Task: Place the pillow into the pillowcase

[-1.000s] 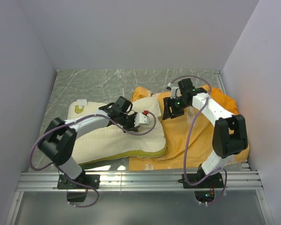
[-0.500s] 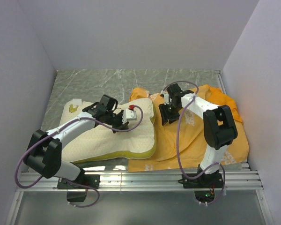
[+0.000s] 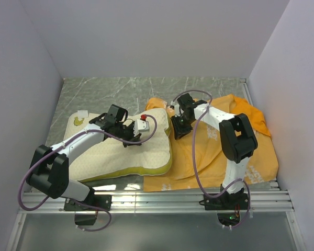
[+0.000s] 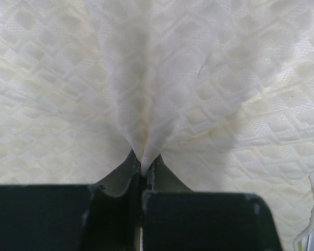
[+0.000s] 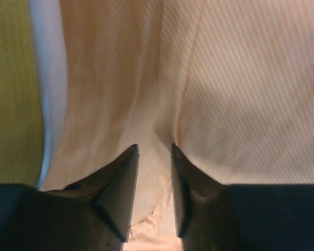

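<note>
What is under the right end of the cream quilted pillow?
The orange fabric pillowcase shows past the right end of the cream quilted pillow, at its far corner and near edge, so that end lies on it. How far the fabric runs underneath is covered.

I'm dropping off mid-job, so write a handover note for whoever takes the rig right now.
Left claw: shut, pinching a pleat of the pillow on its top face.
Right claw: jaws partly apart, with a fold of the orange pillowcase between them near its left edge; not clamped.
Where things are: the pillow lies flat on the left of the table, its right end overlapping the pillowcase's left edge. The pillowcase is spread on the right.
Done: both claws are on their fabrics.
Left: grip the pillowcase's edge, open its mouth and feed the pillow in. None of it looks inside yet.
</note>
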